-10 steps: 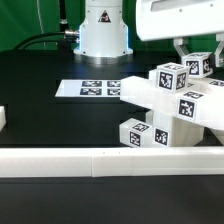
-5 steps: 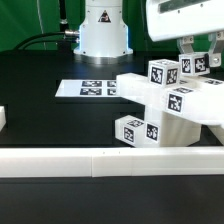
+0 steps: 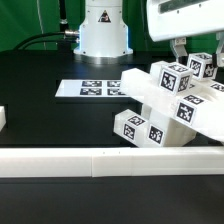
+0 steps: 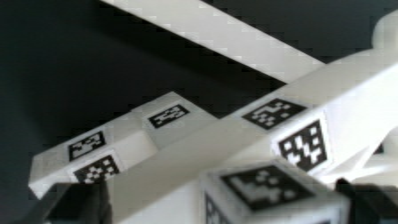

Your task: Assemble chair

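One white chair assembly (image 3: 168, 105), made of blocky plastic pieces with black-and-white square tags, sits on the black table (image 3: 50, 110) toward the exterior view's right, tilted so that its tagged cube ends point up toward that right side. Its lower tagged block (image 3: 140, 127) lies just behind the long low white border rail (image 3: 110, 158) that runs across the front of the table. The gripper (image 3: 196, 50) hangs above the upper end of the chair, with its fingers spread to either side of the top tagged cube (image 3: 201, 64); from the exterior view the fingers look parted and off the part, though whether a pad grazes the cube cannot be told. The marker board (image 3: 92, 88) lies flat on the table behind the chair, toward the robot's base (image 3: 103, 30). In the wrist view the chair fills the picture: a long white bar (image 4: 214, 40) runs diagonally, and several tagged faces (image 4: 169, 115) cluster below it, blurred at the edges.
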You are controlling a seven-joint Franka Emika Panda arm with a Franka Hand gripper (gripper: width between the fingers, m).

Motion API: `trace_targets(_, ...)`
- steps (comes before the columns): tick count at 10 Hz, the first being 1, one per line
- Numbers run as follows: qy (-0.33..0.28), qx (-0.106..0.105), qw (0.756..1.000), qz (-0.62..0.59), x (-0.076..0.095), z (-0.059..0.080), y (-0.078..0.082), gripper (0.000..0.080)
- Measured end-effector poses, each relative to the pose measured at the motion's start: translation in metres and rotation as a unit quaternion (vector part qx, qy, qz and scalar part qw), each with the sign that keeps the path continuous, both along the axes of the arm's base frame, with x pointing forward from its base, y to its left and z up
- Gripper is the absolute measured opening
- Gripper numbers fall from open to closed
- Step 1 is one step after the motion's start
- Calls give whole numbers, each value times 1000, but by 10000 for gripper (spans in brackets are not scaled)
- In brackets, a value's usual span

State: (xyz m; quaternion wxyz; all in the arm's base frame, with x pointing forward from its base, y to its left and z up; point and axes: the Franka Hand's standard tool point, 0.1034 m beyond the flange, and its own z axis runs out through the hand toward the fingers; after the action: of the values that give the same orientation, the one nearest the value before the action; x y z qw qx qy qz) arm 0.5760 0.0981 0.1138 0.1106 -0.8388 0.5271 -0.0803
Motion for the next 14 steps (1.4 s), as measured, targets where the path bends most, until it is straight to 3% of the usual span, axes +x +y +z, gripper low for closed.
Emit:
trace_targets(1,-5,-11,999,40,0,0,-1,645)
trace_targets(6,-18,-52,980,190,-1,-2,-5,649)
trace_targets(14,-20,-56,977,206,0,-1,-8,649)
